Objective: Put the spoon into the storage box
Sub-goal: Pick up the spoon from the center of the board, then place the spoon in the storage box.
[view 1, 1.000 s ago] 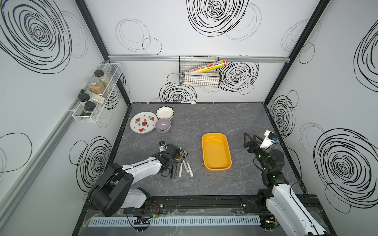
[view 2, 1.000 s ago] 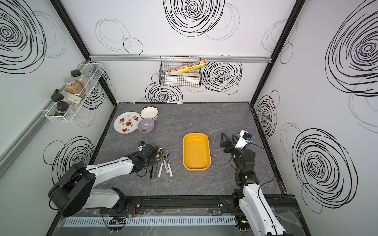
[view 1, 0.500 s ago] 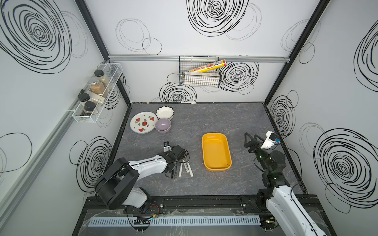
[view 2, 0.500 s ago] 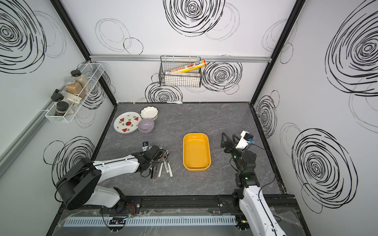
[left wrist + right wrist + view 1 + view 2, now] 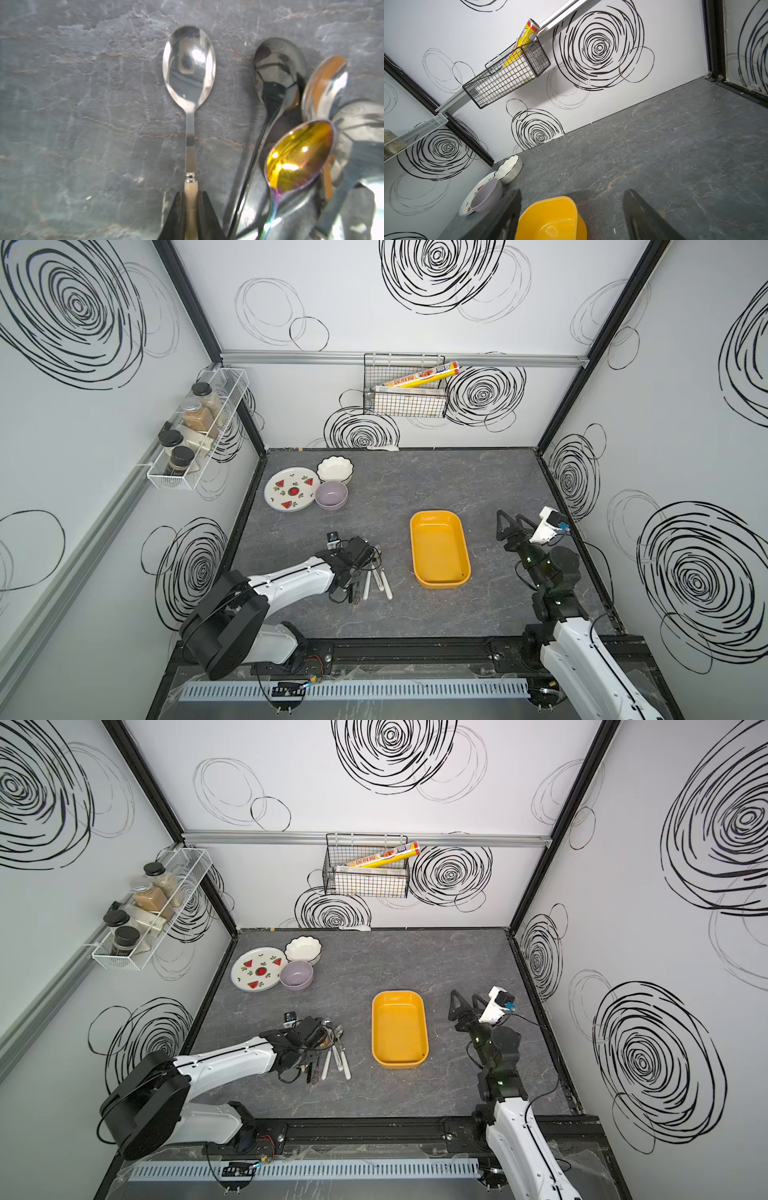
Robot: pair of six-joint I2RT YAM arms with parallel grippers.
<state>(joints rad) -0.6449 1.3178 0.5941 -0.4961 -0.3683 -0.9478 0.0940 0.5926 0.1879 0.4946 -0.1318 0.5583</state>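
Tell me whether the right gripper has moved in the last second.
No. In a top view the right gripper hangs at the same spot beside the storage box, with the same gap to its rim, fingers open.

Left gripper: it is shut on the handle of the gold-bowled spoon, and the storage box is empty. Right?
Wrong spoon. The left wrist view shows the left gripper shut on the pale handle of the silver spoon, not the gold-bowled spoon beside it. The storage box is empty, as stated.
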